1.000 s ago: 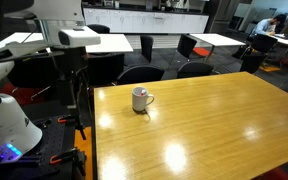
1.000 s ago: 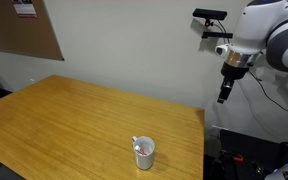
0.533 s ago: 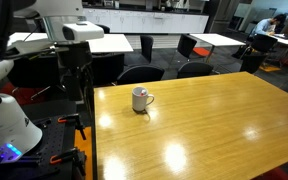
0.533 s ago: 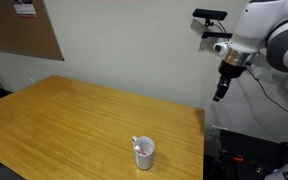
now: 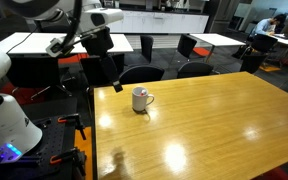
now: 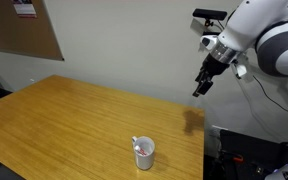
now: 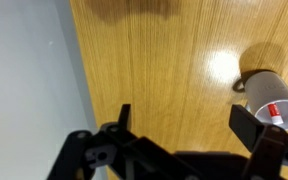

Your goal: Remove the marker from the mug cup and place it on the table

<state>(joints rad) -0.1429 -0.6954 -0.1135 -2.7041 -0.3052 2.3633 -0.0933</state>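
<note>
The white-grey mug cup (image 5: pixel 140 99) stands on the honey-coloured wooden table (image 5: pixel 204 130) near its edge on the robot's side, handle out to one side. It also shows in the other exterior view (image 6: pixel 144 152) and at the right edge of the wrist view (image 7: pixel 272 98). The red marker (image 7: pixel 275 112) stands inside the mug; a red tip shows in an exterior view (image 6: pixel 139 151). My gripper (image 5: pixel 115 82) hangs in the air above the table's edge, to the side of the mug and apart from it. It is open and empty in the wrist view (image 7: pixel 189 122).
Black office chairs (image 5: pixel 144 72) stand along the table's far side. White tables (image 5: pixel 214 41) stand farther back. A beige wall (image 6: pixel 124 45) with a cork board (image 6: pixel 24 30) runs behind the table. My white arm base (image 5: pixel 4 110) stands beside the table's edge.
The arm has swung from beside the table toward it. The gripper now tilts over the table's edge, closer to the mug. The mug and marker have not moved.
</note>
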